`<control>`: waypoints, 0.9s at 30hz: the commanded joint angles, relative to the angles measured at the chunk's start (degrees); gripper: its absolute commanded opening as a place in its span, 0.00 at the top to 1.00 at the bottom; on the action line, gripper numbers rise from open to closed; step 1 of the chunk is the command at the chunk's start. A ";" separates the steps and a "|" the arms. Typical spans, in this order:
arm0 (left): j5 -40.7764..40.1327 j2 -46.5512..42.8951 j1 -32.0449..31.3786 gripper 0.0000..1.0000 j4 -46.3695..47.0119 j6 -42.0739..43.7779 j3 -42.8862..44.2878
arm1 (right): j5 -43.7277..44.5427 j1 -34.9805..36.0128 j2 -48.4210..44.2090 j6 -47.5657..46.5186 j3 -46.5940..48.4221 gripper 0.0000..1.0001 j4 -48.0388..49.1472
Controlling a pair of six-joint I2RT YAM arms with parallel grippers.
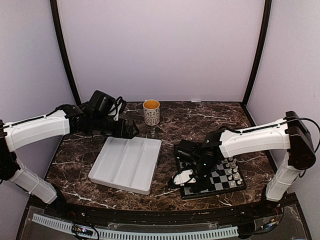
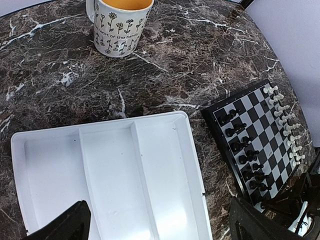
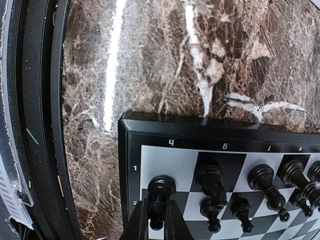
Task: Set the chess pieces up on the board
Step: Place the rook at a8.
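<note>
A dark marble-patterned table (image 1: pixel 200 120) seen from above, with 2 white robot arms reaching in from the near corners.

The board (image 1: pixel 220 182), chequered black and silver-grey with a thin black rim, lies flat on the near right part of the table. A white tray (image 1: pixel 127 162) with 3 long compartments lies to its left, near it but not touching. A cream mug (image 1: pixel 151 111) printed with small flowers stands upright beyond the tray, well apart from both.

The left wrist view shows the black chessmen (image 2: pixel 245 150) lined up on the side of the board nearest the tray. The white chessmen (image 2: pixel 286 122) stand in a row along the opposite side.

The right arm bends low over the board, and the right gripper (image 1: pixel 184 176) sits at the board's near left corner. In the right wrist view its 2 fingertips (image 3: pixel 139 225) are drawn close together, pinching the upper part of 1 upright black chessman (image 3: pixel 160 192) on the outermost file, at the 2nd rank. Other black pieces stand just beside it on neighbouring squares, some upright, some looking tilted from this angle.

The left gripper (image 1: pixel 131 131) hangs above the table just beyond the tray's far edge. The left wrist view shows its fingers (image 2: pixel 62 225) spread wide, with nothing between them.
</note>
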 commanded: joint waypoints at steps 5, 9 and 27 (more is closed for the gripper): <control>1.59 -0.15 0.06 0.01 1.10 -0.30 -0.96 | 0.16 0.42 0.25 0.47 1.25 0.91 -0.88; 1.66 -0.42 0.11 0.01 1.15 -0.39 -1.30 | -0.34 0.53 1.25 0.69 2.37 0.90 -0.73; 2.57 0.10 0.06 0.01 1.61 -0.57 -1.78 | -1.92 0.65 2.67 0.65 3.77 0.84 -0.97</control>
